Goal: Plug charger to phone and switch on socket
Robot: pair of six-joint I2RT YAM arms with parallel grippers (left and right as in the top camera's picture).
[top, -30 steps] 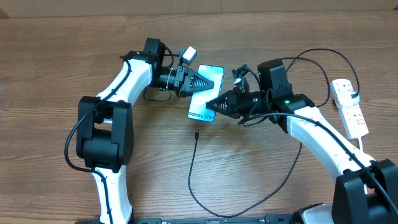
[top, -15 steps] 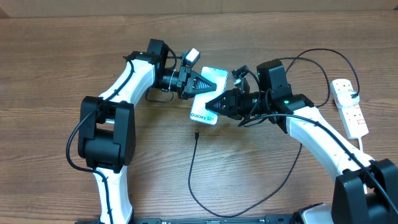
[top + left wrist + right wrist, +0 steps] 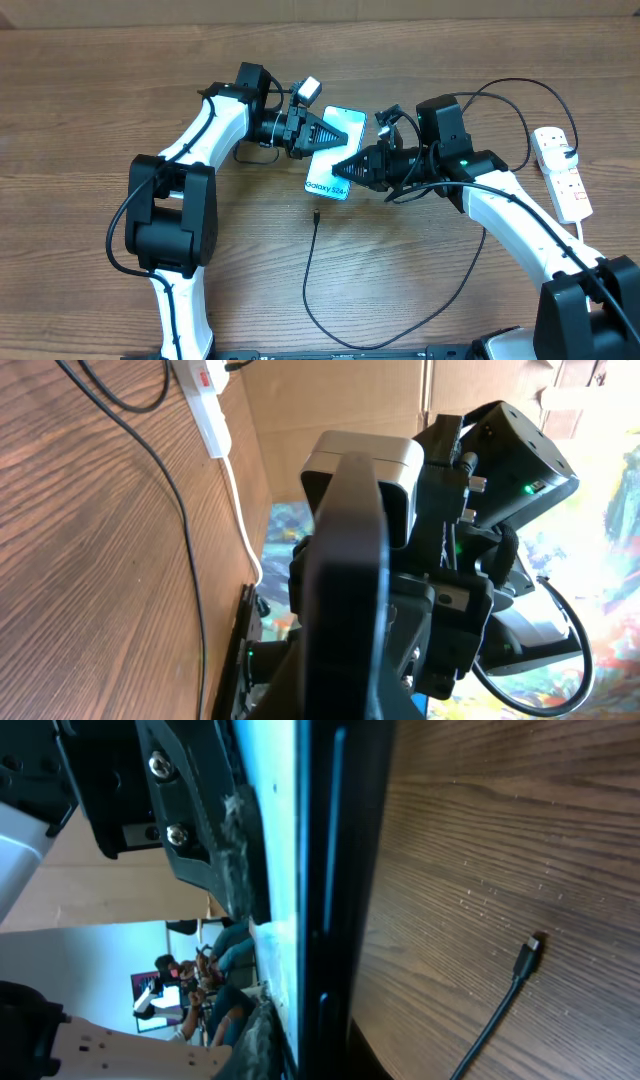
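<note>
We take it that the slim smartphone with the light blue screen (image 3: 347,123) is gripped from both sides to steady it and turn its port end towards the charger. From overhead it sits tilted between the two arms, and both wrist views show it edge-on. Its lower edge is held clear of the brown wooden table (image 3: 90,70). The left pincer (image 3: 328,131) is pressed together on the phone's upper part, its fingers nearly meeting across the thin body. The right pincer (image 3: 338,168) pinches the phone nearer the lettered end, just as narrowly. Neither holds the long thin black cable (image 3: 308,275), which lies loose on the wood. Its small plug tip (image 3: 315,215) is just below the phone's lettered end, apart from it. The white power strip with red-marked switches (image 3: 560,175) lies well away by the right arm, untouched. We judge that one pincer must let go to fetch the tip
</note>
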